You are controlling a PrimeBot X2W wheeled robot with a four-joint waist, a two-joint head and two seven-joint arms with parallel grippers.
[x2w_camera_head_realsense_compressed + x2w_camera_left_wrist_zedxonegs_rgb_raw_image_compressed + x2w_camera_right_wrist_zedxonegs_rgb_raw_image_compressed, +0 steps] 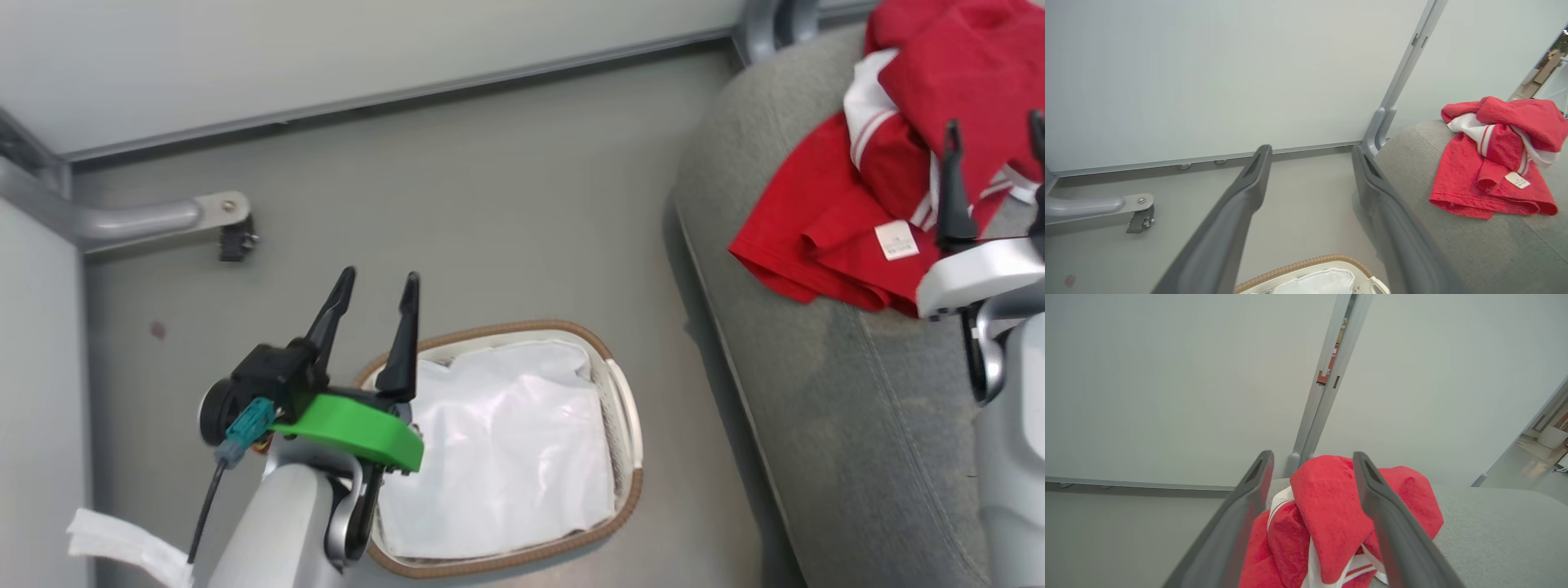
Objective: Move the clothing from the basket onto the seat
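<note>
Head view: a strip of bare grey floor (490, 204) separates the basket (624, 408) from the rounded edge of the seat (816, 392), and more open floor runs up to the wall. My left gripper (380, 278) hovers over the basket's left rim, fingers spread wide, holding nothing. My right gripper (993, 122) hangs above the seat, fingers also wide and empty, over the clothing (824, 220). I count two red garments heaped together on the seat, and one basket holding one white liner (506, 457).
</note>
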